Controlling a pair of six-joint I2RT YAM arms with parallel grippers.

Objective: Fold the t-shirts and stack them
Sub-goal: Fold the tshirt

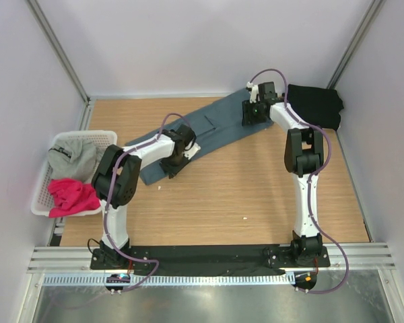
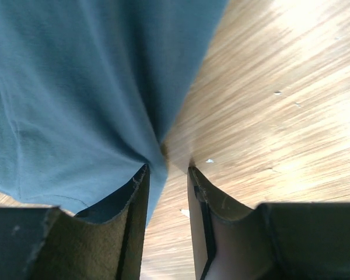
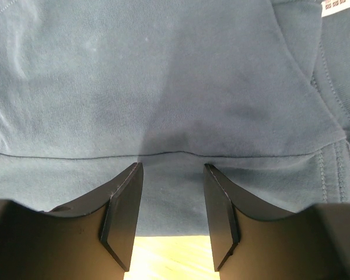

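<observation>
A slate blue-grey t-shirt (image 1: 212, 128) lies stretched out diagonally on the wooden table. My left gripper (image 1: 173, 165) is at its near-left end. In the left wrist view the gripper (image 2: 166, 169) is open, with the shirt's edge (image 2: 93, 99) against the left finger and bare wood in the gap. My right gripper (image 1: 250, 116) is at the far-right end. In the right wrist view it (image 3: 172, 166) is open, straddling the shirt's hem (image 3: 175, 116). A black t-shirt (image 1: 314, 104) lies at the back right. A light grey shirt (image 1: 74, 158) and a pink shirt (image 1: 73, 195) lie in the basket.
The white slatted basket (image 1: 40, 195) stands at the table's left edge. Walls enclose the table on the left, back and right. Bare wood (image 1: 242, 195) spans the near half of the table, with a few small white specks on it.
</observation>
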